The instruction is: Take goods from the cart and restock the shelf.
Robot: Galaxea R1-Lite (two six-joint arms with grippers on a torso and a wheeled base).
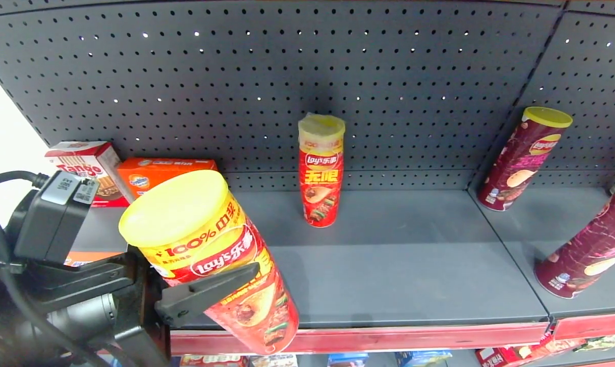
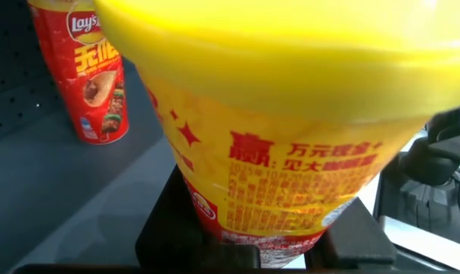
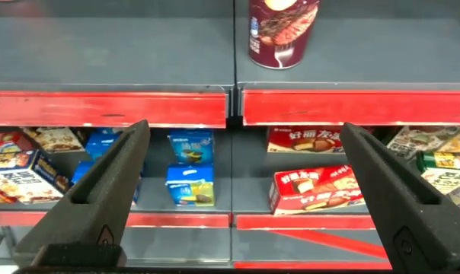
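Observation:
My left gripper [image 1: 220,270] is shut on a red and yellow chip can [image 1: 210,250] with a yellow lid. The can is tilted and held over the front left of the dark grey shelf [image 1: 399,265]. In the left wrist view the held can [image 2: 291,152] looms close, with dark fingers [image 2: 177,236] beside its lower body. A second red chip can [image 1: 320,171] [image 2: 85,68] stands upright at the back middle of the shelf. My right gripper [image 3: 244,129] is open with nothing between its fingers, in front of the red shelf edge [image 3: 108,110].
Two maroon chip cans [image 1: 524,158] [image 1: 587,244] stand upright on the neighbouring shelf section to the right; one maroon can [image 3: 282,30] stands above the right gripper. A white and red box [image 1: 90,168] and an orange box [image 1: 159,171] sit at back left. Boxed goods [image 3: 190,171] fill the lower shelf.

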